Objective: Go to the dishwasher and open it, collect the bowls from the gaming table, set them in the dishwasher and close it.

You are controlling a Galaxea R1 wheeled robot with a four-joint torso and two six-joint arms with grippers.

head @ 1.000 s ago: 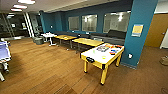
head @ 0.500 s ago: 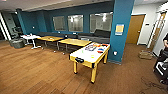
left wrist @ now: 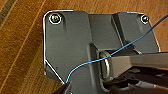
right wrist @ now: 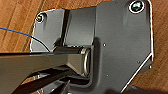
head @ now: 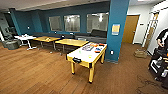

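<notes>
From my station both wrist feeds give me the robot's own dark plate and jointed bar over the wood floor (left wrist: 22,50), with a thin blue cable (left wrist: 120,50) crossing the left one, so I cannot tell whether either gripper is spread or closed, and I see nothing held. In the head view the gaming table (head: 86,57) stands ahead, a little right of centre and well out across the floor, white top, yellow-tan sides and legs, dark trim at the corners and a dark slot on the near end. At its far end lies a cluster of flat colourful boxes (head: 93,47); there is a faint pale patch nearer the middle of the top, but I can't make out bowls with any certainty. The table sits just beside a broad teal pillar (head: 117,30) with a small notice on it. Beyond it, two yellow-wood tables (head: 71,42) line up toward a small white table (head: 25,38) at left, under interior windows in a dark blue wall. At the right edge a person (head: 163,40) stands beside a dark cart.
</notes>
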